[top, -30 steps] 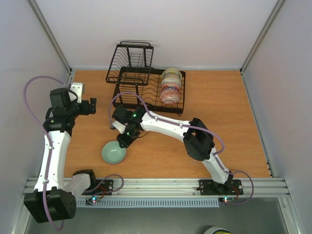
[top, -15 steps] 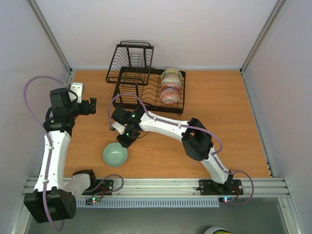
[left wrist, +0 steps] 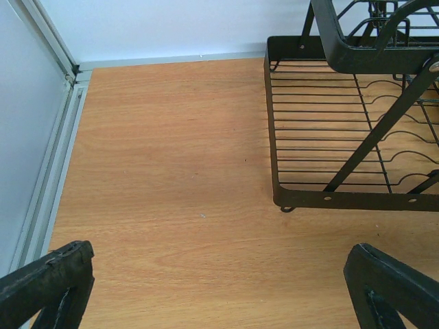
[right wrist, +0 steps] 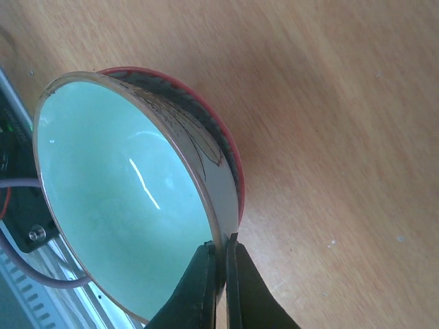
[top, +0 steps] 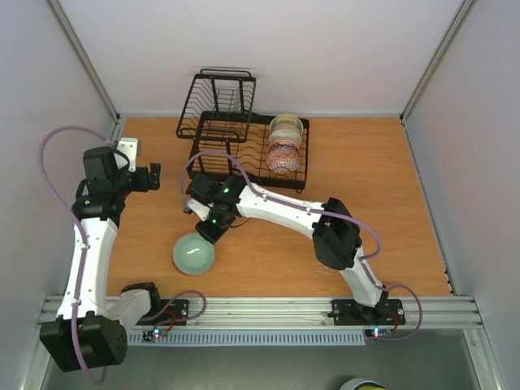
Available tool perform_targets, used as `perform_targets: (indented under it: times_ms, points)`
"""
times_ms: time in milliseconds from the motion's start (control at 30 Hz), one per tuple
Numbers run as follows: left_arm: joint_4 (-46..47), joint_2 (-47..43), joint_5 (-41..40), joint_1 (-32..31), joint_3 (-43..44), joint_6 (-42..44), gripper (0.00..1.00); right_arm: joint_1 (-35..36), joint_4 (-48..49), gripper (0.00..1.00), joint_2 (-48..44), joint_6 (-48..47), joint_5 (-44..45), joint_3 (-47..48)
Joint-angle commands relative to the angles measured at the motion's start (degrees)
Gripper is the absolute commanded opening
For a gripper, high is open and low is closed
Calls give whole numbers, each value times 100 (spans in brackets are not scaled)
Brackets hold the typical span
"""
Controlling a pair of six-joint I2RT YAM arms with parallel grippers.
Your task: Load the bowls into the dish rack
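My right gripper point(top: 207, 234) point(right wrist: 224, 243) is shut on the rim of a bowl point(top: 193, 253) point(right wrist: 130, 199) that is mint green inside and white with thin dark line drawings outside. The bowl is tilted over the front-left part of the table. The black wire dish rack point(top: 236, 146) point(left wrist: 329, 137) stands at the back. In its right section stand a cream bowl with a teal rim point(top: 286, 125) and a pink-red patterned bowl point(top: 283, 156). My left gripper point(top: 153, 177) point(left wrist: 219, 295) is open and empty, left of the rack above bare wood.
White walls with metal rails close in the table on the left, back and right. The right arm stretches across the middle of the table. An aluminium rail point(top: 268, 309) runs along the near edge. The rack's raised basket point(top: 226, 93) leans at the back.
The right gripper has lifted the bowl's rim a little, and the bowl has tilted and shifted slightly to the right. The left arm has not moved.
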Motion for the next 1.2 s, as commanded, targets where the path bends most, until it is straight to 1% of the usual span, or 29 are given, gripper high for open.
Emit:
perform_targets:
  times_ms: [0,233,367,467,567,733,800,867,1033,1167]
  points:
    - [92,-46,27,37,137,8,99,40,6,1,-642,-176,87,58]
    - [89,-61,35,36,137,8,99,34,26,1,-1160,-302,309,-8]
    - [72,-83,34,37,145,-1,99,-15,-96,1,-1336,-403,833,-73]
    - [63,-86,52,38,154,-3,99,-262,-135,1,-1703,-476,1199,-419]
    - [67,-84,59,39,154,-6,100,-718,-153,1,-2127,-521,1548,-877]
    - [64,-83,81,39,154,-10,99,-1627,-348,1,-2512,-625,2629,-1262]
    - [67,-78,95,33,146,-15,99,-1908,-368,1,-2515,-668,3312,-1224]
    - [69,-86,81,38,145,-20,99,-2032,-311,1,-2418,-796,4060,-1149]
    - [64,-94,75,39,153,-18,100,-2049,406,1,-2035,-1589,5460,-1132]
    - [55,-83,68,39,153,-10,99,-2050,1564,1,-1935,-2578,6124,-1553]
